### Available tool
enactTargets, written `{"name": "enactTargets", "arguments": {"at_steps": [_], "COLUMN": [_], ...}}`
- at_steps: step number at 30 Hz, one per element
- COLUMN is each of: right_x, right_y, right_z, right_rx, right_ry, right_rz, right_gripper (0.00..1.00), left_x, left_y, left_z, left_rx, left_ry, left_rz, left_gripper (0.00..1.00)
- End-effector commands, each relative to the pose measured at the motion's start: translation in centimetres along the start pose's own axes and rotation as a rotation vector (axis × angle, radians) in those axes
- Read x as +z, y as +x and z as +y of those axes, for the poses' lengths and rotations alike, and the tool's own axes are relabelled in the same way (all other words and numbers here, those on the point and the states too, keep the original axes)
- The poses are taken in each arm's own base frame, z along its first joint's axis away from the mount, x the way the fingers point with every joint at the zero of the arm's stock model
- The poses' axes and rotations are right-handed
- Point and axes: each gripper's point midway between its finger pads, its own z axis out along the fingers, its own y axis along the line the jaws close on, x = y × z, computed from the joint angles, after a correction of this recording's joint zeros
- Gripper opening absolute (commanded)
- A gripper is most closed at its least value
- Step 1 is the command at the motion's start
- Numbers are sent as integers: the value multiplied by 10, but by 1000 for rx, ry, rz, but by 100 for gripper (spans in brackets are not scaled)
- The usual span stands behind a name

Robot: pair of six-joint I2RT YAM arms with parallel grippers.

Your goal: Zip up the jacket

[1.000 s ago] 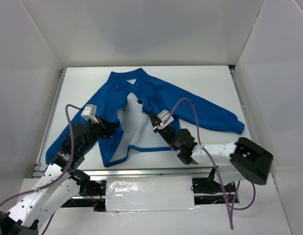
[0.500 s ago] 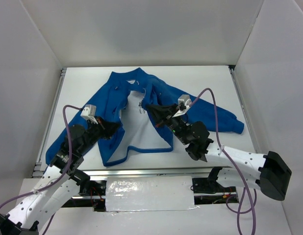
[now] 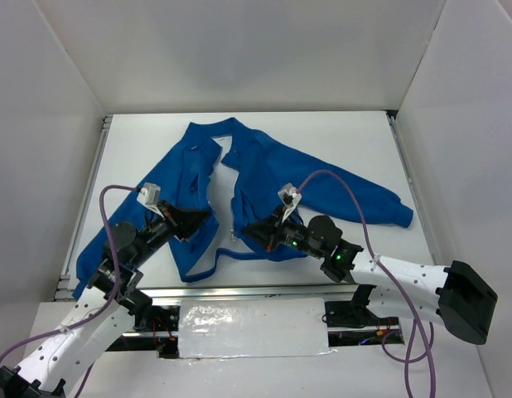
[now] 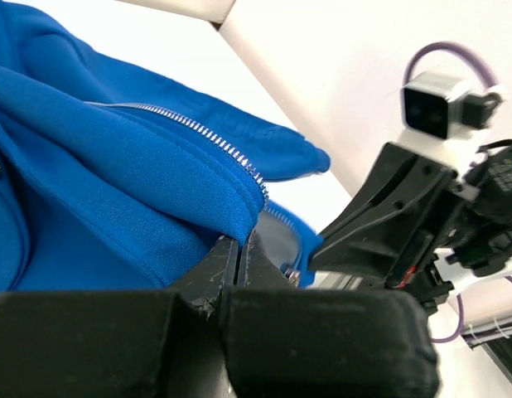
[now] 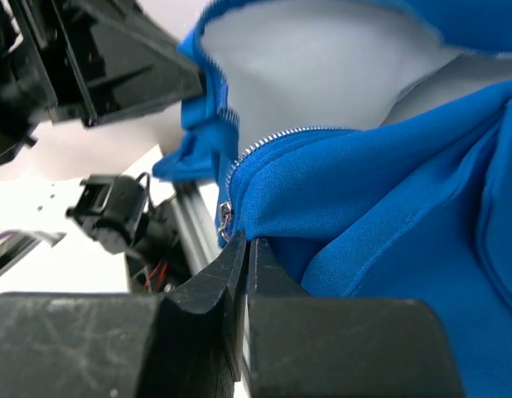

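1 jacket [image 3: 264, 170], 2 grippers: left gripper [image 3: 205, 215] and right gripper [image 3: 243, 230] each clamp its front edges, lower centre. Only wrist views show zipper teeth [image 4: 198, 133].

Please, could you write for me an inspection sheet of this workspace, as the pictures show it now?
Surface: white table; the jacket lies on it.
Job's things: jacket, royal blue, front open; zipper not joined.
Clutter: nothing seen.
Tools: left tool shut on one front edge of the jacket; right tool shut on the other edge, near the zipper end; the tools are close together.
Cables: purple cables loop above both arms.
Surroundings: white walls; foil patch at the near edge.
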Motion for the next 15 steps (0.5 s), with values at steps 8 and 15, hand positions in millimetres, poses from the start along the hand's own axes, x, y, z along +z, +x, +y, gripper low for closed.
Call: {"name": "enactTargets", "arguments": {"at_steps": [8,15], "right_x": [0,10], "right_y": [-7,-24], "right_z": [28,31], "right_rx": [18,50], "right_ry": [-154,-151], "right_rz": [-40,-89], "right_gripper": [0,0], "left_x": [2,-1], "left_y": [-13,-5], "left_z": [-37,-47], "left_rx": [20,26], "left_ry": [208,286], "left_rz": [-64,-40], "left_gripper": [0,0]}}
